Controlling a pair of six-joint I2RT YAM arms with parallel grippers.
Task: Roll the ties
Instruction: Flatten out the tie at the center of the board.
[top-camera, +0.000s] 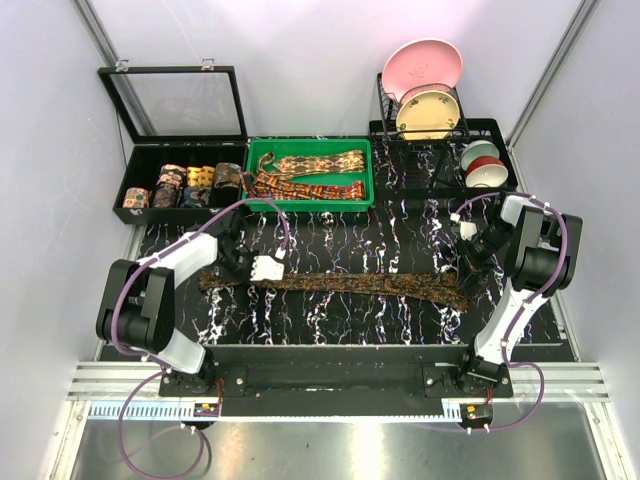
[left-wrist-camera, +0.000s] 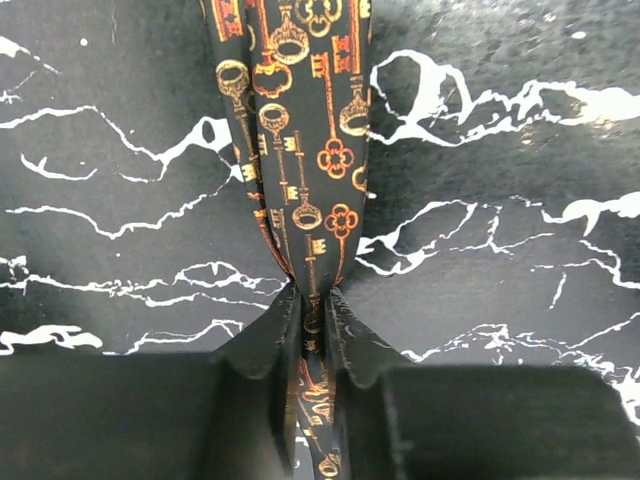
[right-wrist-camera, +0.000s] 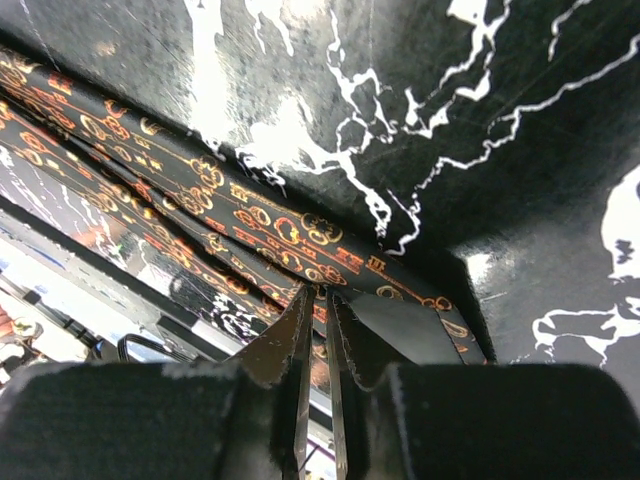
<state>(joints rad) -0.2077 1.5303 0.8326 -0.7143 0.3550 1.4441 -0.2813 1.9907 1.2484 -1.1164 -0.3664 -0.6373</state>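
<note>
Finding: a long dark cloth necktie printed with gold and orange keys lies flat across the black marbled table. The left gripper pinches it near the narrow end, and the right gripper pinches the wide end. Assessment: light, limp, likely slippery, so it is best gripped at the ends.

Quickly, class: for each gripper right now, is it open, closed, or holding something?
The left gripper: closed, pinching the key-patterned tie.
The right gripper: closed, pinching the same tie.
</note>
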